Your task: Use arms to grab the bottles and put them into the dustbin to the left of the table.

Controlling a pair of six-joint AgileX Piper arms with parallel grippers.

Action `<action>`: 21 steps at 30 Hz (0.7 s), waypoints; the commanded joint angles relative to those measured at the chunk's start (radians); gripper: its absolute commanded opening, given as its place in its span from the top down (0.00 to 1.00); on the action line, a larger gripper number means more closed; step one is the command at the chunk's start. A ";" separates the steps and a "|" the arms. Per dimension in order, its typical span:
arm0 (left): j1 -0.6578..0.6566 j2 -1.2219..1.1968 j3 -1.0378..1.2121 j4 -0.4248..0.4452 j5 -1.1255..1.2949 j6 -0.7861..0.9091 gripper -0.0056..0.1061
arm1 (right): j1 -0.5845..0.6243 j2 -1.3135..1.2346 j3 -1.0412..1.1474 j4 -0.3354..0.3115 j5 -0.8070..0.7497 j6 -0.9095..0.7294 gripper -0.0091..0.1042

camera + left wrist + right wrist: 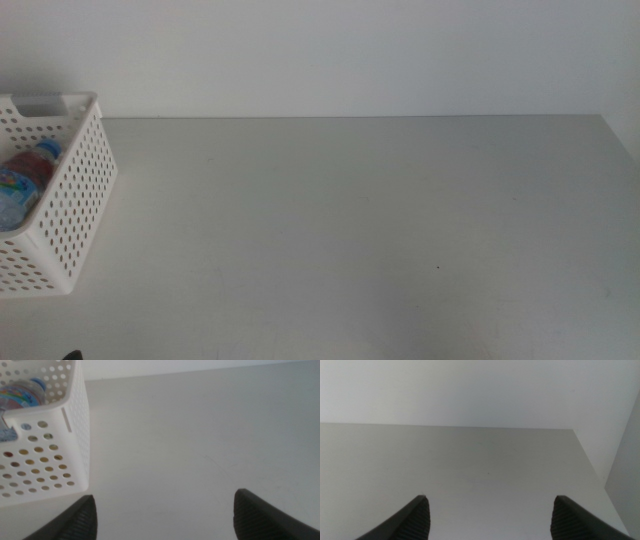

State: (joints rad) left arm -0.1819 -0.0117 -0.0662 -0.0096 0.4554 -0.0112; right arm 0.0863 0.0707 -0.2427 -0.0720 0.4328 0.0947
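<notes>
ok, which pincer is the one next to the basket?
The left pincer: its own camera shows the white basket close by, a bottle inside. The right pincer sees only bare table.

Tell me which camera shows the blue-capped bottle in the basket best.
The middle view: the blue-capped bottle lies inside the white basket, cap and label visible. The left wrist view catches it partly, at the frame's edge. The right wrist view shows none of it.

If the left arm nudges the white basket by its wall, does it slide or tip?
Likely slides: the basket sits flat on the table on a broad base. Probably light, since its perforated plastic walls are thin and only a blue-capped bottle clearly shows inside. Walls may flex slightly. Both the left gripper and the right gripper are open and empty.
</notes>
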 commanded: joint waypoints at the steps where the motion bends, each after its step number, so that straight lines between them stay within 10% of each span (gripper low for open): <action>1: -0.005 -0.024 0.007 -0.010 -0.093 -0.015 0.11 | -0.023 -0.013 0.035 -0.007 -0.173 -0.012 0.38; 21: -0.006 -0.026 0.097 0.024 -0.169 -0.014 0.11 | -0.058 -0.105 0.262 0.044 -0.203 -0.012 0.38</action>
State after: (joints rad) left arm -0.1819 -0.0117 0.0271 0.0140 0.3665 -0.0112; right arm 0.0343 -0.0128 0.0289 -0.0155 0.2949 0.0947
